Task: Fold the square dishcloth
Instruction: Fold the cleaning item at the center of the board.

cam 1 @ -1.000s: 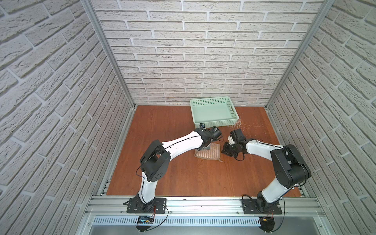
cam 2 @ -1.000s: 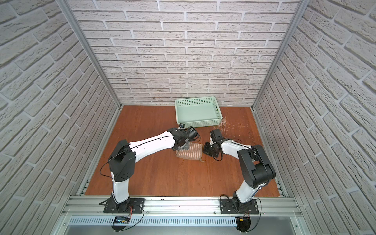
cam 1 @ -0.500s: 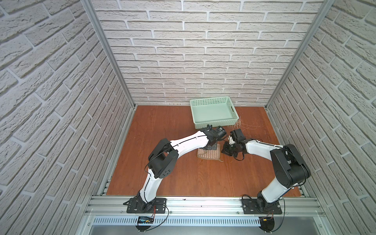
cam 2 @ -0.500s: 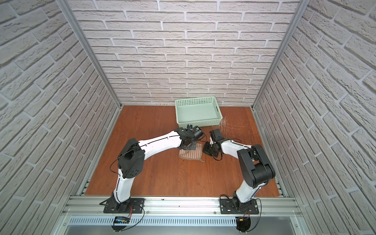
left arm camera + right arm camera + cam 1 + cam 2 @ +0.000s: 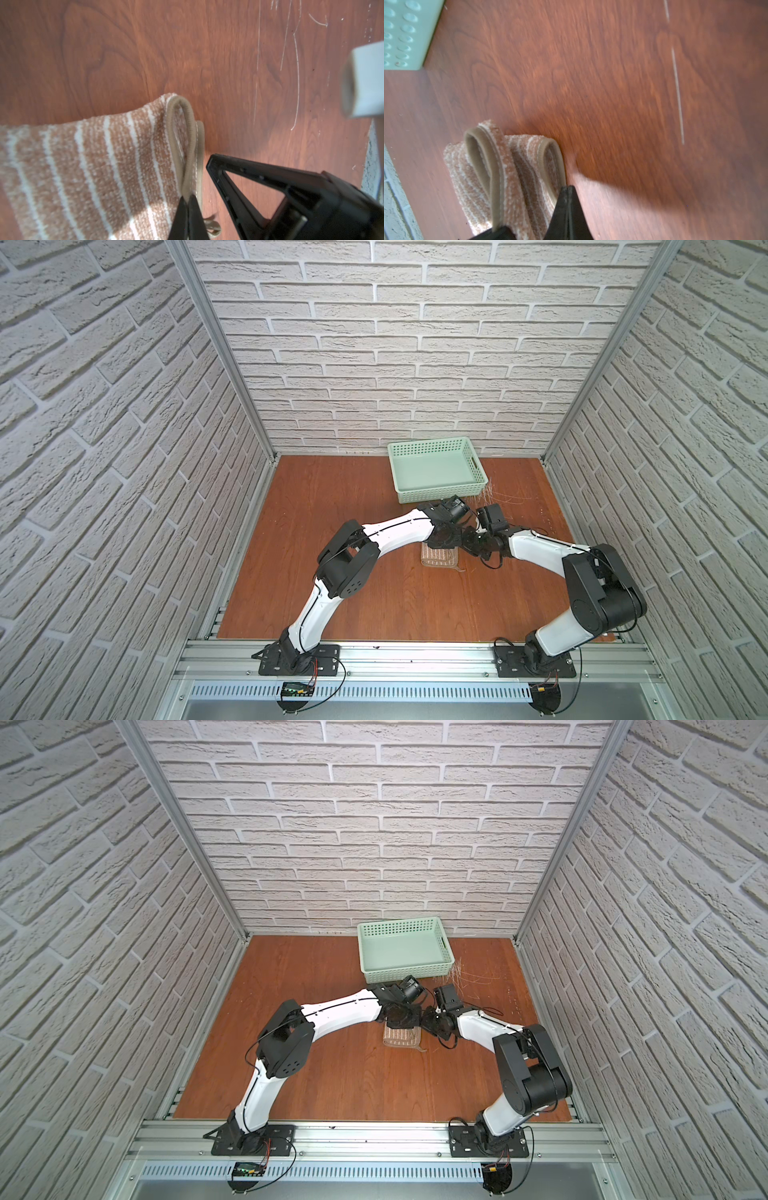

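tan striped dishcloth (image 5: 439, 561) lying folded into a small pad on the wooden table (image 5: 332, 510), near a mint-green basket (image 5: 440, 493). pinched at its doubled hem by the left gripper (image 5: 188, 200), clamped tight. right gripper (image 5: 568, 192) closed too, tip against the same edge; unclear whether gripping it.

Basket (image 5: 440, 492) wall sits just beyond my wrists, no pass that way. My left arm (image 5: 395, 533) and right arm (image 5: 536, 551) crowd together over the dishcloth (image 5: 438, 559); gap between them looks closed, hard to tell. Bare table (image 5: 332, 510) on my left is open.
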Controlling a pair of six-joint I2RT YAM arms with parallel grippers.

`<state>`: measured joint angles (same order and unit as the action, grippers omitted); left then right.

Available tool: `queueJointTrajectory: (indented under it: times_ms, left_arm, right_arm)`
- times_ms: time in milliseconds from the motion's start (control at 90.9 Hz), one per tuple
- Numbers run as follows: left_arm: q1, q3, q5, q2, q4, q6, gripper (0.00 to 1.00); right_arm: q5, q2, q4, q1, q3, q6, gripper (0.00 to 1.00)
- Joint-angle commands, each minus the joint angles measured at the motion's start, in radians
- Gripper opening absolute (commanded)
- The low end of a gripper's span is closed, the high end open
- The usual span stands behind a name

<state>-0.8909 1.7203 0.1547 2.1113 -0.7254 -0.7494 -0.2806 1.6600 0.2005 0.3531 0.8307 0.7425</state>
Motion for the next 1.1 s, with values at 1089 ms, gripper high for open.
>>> queueJointTrajectory:
  times_ms: [1089]
  left_arm:
    - [-0.009,0.071,-0.156,0.081,0.075,-0.078,0.0]
  right_arm:
    - [-0.005,-0.008,-0.055,-0.002,-0.016,0.045,0.05]
